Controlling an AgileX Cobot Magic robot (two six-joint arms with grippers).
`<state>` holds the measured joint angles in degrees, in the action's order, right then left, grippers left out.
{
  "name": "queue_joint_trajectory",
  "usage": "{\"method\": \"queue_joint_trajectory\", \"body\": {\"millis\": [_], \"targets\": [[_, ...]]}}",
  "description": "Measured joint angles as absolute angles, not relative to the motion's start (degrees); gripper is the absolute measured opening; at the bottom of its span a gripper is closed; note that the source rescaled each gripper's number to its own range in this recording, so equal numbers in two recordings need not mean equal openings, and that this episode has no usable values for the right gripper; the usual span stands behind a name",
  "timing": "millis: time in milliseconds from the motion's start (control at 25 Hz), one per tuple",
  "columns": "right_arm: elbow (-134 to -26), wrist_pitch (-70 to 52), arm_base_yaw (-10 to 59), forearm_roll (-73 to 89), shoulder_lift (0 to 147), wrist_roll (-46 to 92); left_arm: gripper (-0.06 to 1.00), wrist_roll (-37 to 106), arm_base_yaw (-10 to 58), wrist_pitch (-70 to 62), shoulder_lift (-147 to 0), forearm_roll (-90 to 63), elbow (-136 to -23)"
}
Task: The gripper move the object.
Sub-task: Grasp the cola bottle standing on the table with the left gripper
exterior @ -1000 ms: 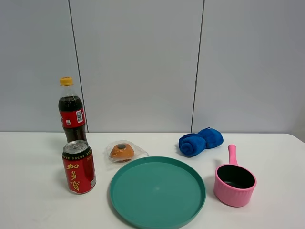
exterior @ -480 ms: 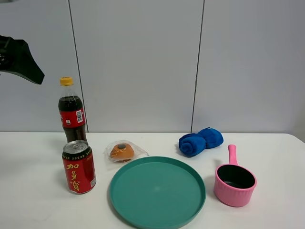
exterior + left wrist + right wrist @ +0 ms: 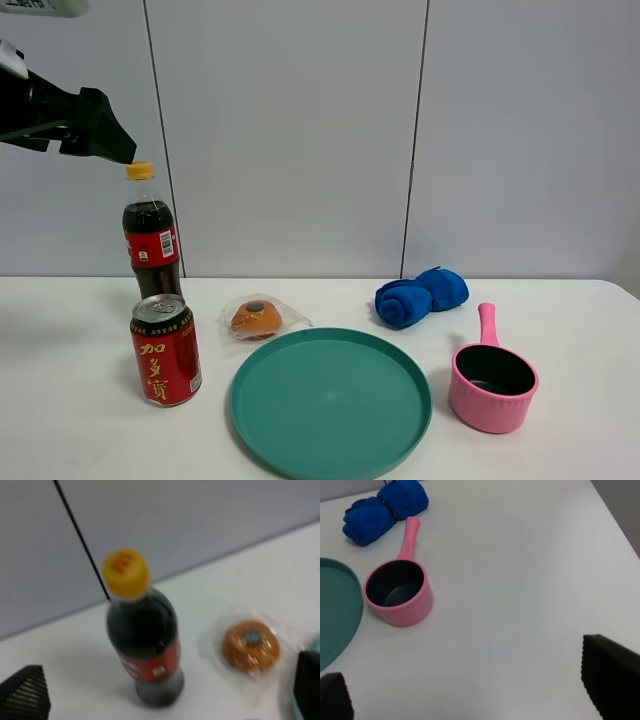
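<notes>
The cola bottle (image 3: 151,232) stands upright at the back left of the white table (image 3: 80,420), just behind the red can (image 3: 165,349). The left gripper (image 3: 105,140) hangs just above its yellow cap (image 3: 140,170), jaws spread wide and empty. The right gripper (image 3: 472,687), likewise spread and holding nothing, hovers over bare table near the pink pot (image 3: 399,594).

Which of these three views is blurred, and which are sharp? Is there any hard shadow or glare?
Left wrist view: blurred, as by motion; the cola bottle and the wrapped bun have soft edges. Exterior high view: sharp, evenly lit; the print on the red can is clear, shadows faint. Right wrist view: fairly sharp on the pink pot, no strong glare.
</notes>
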<state>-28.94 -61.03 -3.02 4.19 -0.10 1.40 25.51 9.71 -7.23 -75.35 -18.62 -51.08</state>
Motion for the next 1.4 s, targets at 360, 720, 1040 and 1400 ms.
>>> {"method": "queue_joint_trajectory", "body": {"millis": [360,720,1040,1400], "targets": [[-28.9,-61.0,-3.0,4.2,-0.1,1.4,1.00,21.5,9.7,10.0,-78.6,-17.8,-43.9],[-28.9,-61.0,-3.0,4.2,-0.1,1.4,1.00,15.8,9.7,10.7,-86.2,-17.0,-43.8],[-28.9,-61.0,-3.0,4.2,-0.1,1.4,1.00,13.7,9.7,14.4,-92.3,-13.1,-43.8],[-28.9,-61.0,-3.0,4.2,-0.1,1.4,1.00,2.0,9.7,21.5,-93.0,-2.0,-43.8]]}}
